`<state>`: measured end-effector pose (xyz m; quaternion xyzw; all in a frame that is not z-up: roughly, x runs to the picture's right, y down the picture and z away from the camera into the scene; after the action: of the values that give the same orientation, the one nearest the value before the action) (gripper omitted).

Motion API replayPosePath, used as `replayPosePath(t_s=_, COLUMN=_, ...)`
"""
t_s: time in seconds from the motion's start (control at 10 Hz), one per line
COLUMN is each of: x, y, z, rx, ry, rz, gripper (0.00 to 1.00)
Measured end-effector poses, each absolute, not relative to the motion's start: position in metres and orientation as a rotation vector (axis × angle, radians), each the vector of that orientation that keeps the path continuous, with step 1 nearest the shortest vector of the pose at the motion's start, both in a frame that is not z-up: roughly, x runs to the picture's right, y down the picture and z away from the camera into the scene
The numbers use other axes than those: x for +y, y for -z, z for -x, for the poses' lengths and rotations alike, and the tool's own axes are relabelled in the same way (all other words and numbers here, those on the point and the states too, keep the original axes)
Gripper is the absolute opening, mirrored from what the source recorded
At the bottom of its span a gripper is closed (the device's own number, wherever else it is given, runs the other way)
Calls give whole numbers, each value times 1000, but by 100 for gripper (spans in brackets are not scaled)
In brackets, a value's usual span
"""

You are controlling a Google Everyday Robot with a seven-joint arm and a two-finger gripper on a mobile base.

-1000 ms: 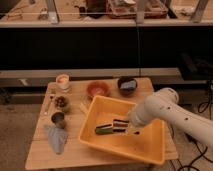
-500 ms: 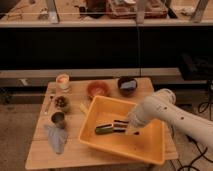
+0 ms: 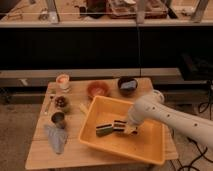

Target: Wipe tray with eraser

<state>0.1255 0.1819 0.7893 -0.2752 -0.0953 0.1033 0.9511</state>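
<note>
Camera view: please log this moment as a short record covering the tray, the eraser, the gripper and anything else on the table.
tray: yellow-orange, on the wooden table, towards its right side
eraser: dark striped block, down inside the tray
gripper: inside the tray, shut on the eraser
stick: green and black, in the tray, left of the eraser
outside the tray: orange bowl, dark bowl, cloth

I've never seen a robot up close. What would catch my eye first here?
The big yellow-orange tray on the right half of the wooden table stands out most, with the white robot arm reaching into it from the right. Its gripper sits low in the tray's middle, shut on the small striped eraser, and a green-and-black stick lies just left of it.
</note>
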Motion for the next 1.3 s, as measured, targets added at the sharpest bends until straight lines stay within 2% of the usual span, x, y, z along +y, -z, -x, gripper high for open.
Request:
replayPosePath(t_s=0.3, x=148, y=-777, z=-108, rx=-196, ry=-180, rz=530, gripper=11)
replayPosePath(t_s=0.6, x=136, y=-765, z=-57, rx=-237, ry=-107, rz=521, gripper=11)
replayPosePath(t_s=1.0, x=149, y=-759, z=-34, rx=-279, ry=-65, rz=540, gripper=11)
replayPosePath(t_s=1.3, x=176, y=-739, z=-40, rx=-283, ry=-48, rz=560, gripper=11)
